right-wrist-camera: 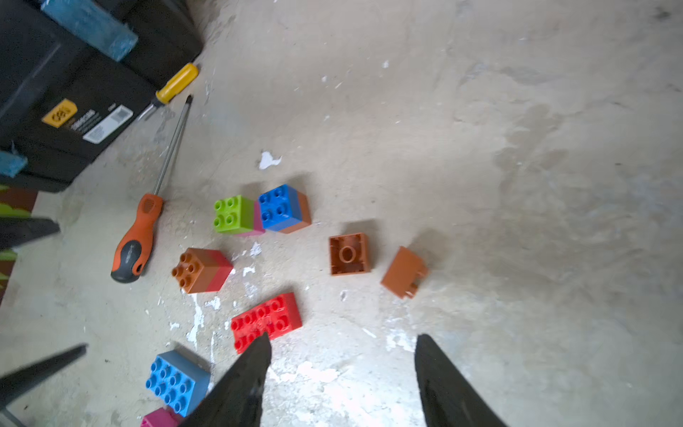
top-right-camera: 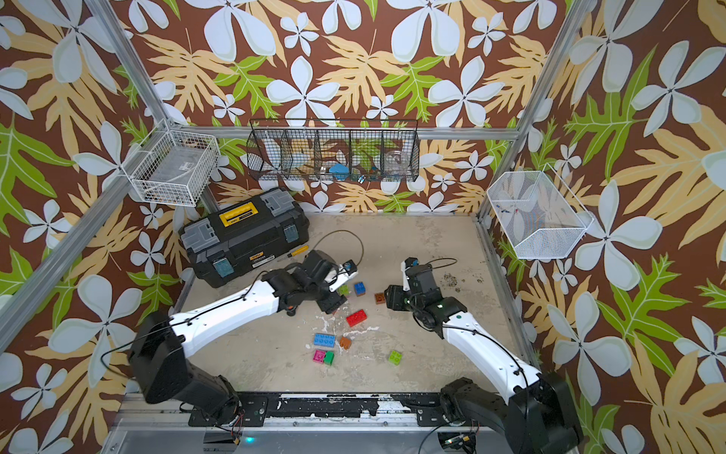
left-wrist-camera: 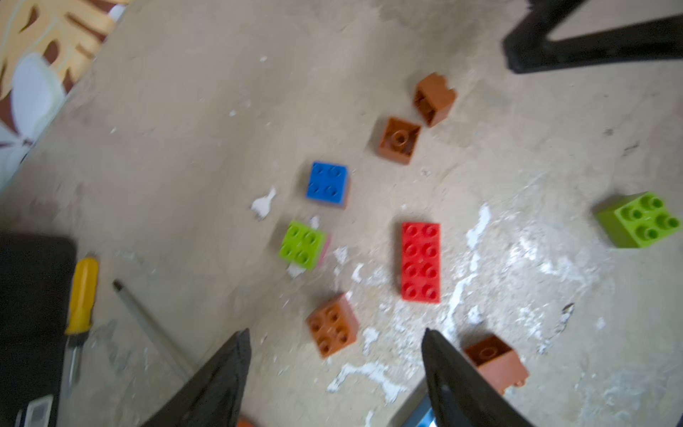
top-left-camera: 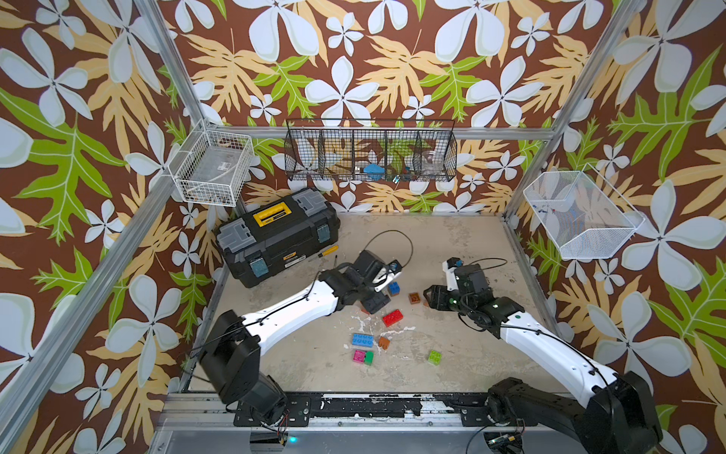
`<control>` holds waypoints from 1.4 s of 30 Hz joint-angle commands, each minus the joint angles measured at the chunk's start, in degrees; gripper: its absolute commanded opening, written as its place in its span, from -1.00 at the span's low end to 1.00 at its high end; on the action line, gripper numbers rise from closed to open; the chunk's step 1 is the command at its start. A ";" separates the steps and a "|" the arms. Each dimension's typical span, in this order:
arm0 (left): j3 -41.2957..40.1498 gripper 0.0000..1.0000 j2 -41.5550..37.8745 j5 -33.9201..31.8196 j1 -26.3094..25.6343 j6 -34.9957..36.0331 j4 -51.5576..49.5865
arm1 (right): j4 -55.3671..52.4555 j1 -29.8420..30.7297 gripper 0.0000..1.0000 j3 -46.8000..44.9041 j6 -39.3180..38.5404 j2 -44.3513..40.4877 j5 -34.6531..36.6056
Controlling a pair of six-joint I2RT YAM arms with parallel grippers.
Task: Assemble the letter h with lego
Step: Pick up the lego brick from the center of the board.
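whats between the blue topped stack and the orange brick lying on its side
An upside-down orange brick, hollow side up, touching neither the blue-topped stack nor the tipped orange brick; clearest in the right wrist view.

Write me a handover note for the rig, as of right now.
Left gripper: open, empty. Right gripper: open, empty.
Lego, all loose: green-on-pink stack beside blue-on-orange stack, orange-on-red stack, red long brick, blue long brick, upturned orange brick, orange brick on its side, pink-green pair, single green brick.
Done: three two-brick stacks only.
Left: build the whole h: tall column, side leg, feet.
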 commanded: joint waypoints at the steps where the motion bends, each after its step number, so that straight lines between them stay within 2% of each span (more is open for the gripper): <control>1: -9.42 0.79 -7.74 3.67 8.65 0.26 10.60 | -2.72 5.71 0.28 4.66 2.70 4.67 6.47; 5: -21.64 0.99 -15.26 5.02 20.64 1.12 19.68 | -4.88 10.40 0.26 12.74 -2.57 15.02 6.02; 8: -28.92 0.99 -18.09 5.79 26.47 1.37 25.48 | -6.94 10.89 0.09 18.82 -8.80 22.62 3.82; 9: -30.88 0.99 -18.96 5.99 27.56 1.41 27.24 | -7.46 10.89 0.09 20.27 -10.01 24.74 4.42; 12: -35.09 0.99 -20.98 4.83 29.41 1.37 31.72 | -8.58 10.92 0.10 24.12 -12.30 30.41 8.26; 15: -35.99 0.99 -20.81 4.75 30.40 1.09 33.57 | -8.95 10.92 0.13 27.14 -14.05 34.46 10.68; 19: -36.01 0.99 -16.73 4.32 30.86 0.39 35.25 | -9.88 10.34 0.14 30.80 -15.29 39.76 11.02; 23: -34.96 0.99 -11.93 6.34 33.92 -1.35 35.55 | -9.92 10.11 0.11 33.01 -15.25 43.48 11.10; 26: -34.07 0.99 -11.24 7.40 35.91 -2.09 34.90 | -9.98 9.61 0.07 33.91 -14.88 45.33 11.59; 30: -34.81 0.99 -12.91 7.57 36.51 -1.97 35.53 | -9.71 9.21 -0.13 34.35 -14.62 45.92 11.88; 33: -35.50 0.99 -14.77 5.27 37.13 -1.55 35.87 | -10.22 9.25 -0.26 34.42 -14.19 45.52 11.99; 39: -35.85 0.99 -16.11 5.31 39.70 -1.75 36.15 | -10.44 9.27 -0.31 31.60 -13.62 42.73 11.52; 42: -35.22 0.99 -15.03 4.33 39.92 -2.19 36.05 | -11.12 9.36 -0.41 29.69 -13.00 39.81 9.85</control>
